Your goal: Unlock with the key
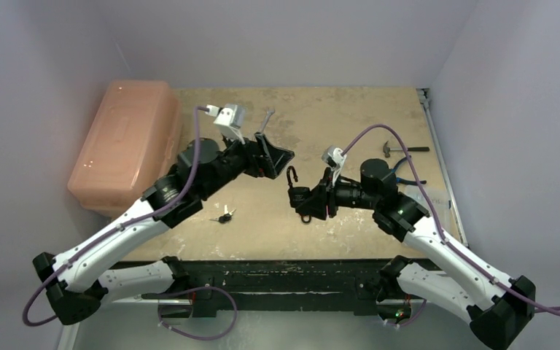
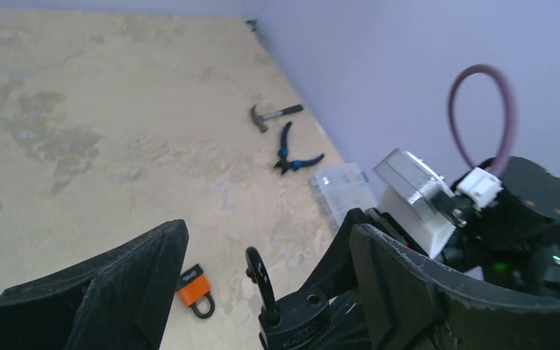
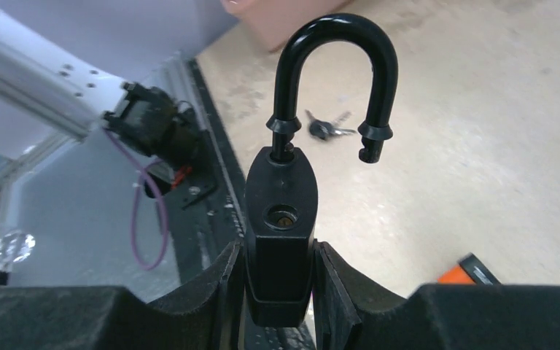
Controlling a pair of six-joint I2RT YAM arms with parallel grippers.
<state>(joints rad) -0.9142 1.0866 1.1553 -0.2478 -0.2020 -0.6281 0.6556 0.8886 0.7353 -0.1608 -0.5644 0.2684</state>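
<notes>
From above, the left pincer (image 1: 273,154) hangs over the middle of the bench (image 1: 350,117), its jaws spread wide and nothing in them. Just to its right, the right pincer (image 1: 305,201) is clenched on the black padlock (image 1: 297,193). The keys (image 1: 224,216) lie on the bench beside the left arm, apart from both pincers (nobody has hold of them). A pink box (image 1: 127,142) sits at the far left.

From the left wrist, the padlock shows low between the parted fingers (image 2: 117,292). Beyond them an orange padlock (image 2: 193,289), a hammer (image 2: 273,115) and pliers (image 2: 292,157) rest on the bench.

From the right wrist, the padlock's body is pinched upright. Its shackle (image 3: 335,44) is open, the free leg swung clear of its hole.
</notes>
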